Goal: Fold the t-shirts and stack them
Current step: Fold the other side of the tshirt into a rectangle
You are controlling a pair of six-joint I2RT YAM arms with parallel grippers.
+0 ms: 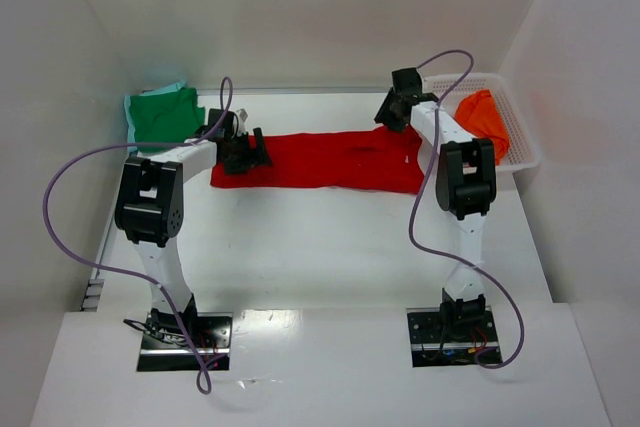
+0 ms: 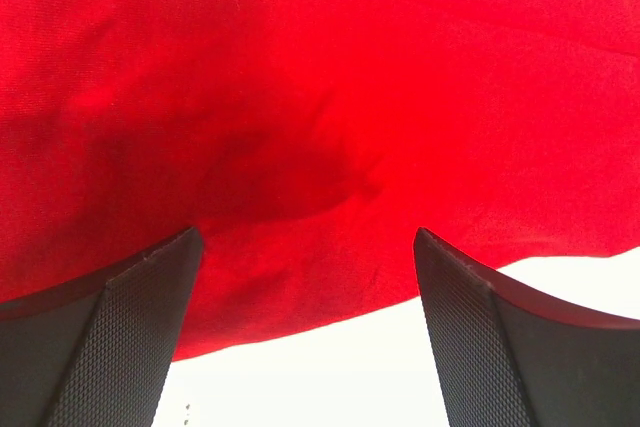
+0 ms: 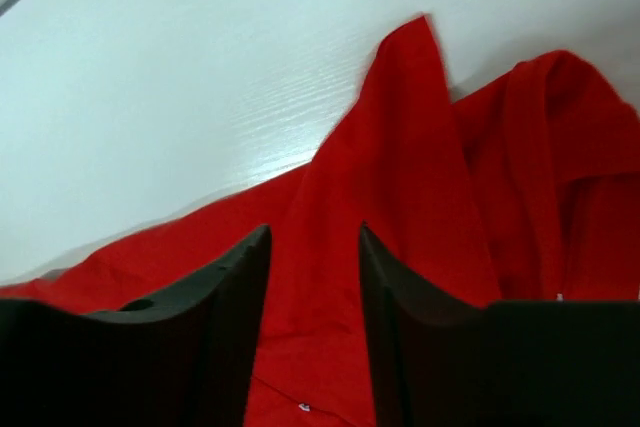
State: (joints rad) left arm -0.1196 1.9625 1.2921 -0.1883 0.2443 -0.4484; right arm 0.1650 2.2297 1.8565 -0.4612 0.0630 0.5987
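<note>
You could end up with a messy fold here. The red shirt [image 1: 320, 160] lies in a long strip on the table [image 1: 320, 257], and each gripper is at one end of it. If one side grabs only the top layer, or grabs late, the cloth may twist or slip out when you lift. There is also a bumpy peak of cloth just past the right gripper [image 3: 313, 232], and it could get folded in as a lump.

The left gripper [image 2: 305, 237] is wide open. The red cloth is right under it and in front of it, and the shirt's edge runs between its fingers. It holds nothing.

The right gripper is open only a little. Red cloth shows through the small gap, but I think nothing is pinched yet.

The green shirt [image 1: 160, 115] sits beyond the left gripper, off to its outer side. The orange shirt [image 1: 485, 117] waits in the white basket [image 1: 525, 152], just outside the right gripper.
</note>
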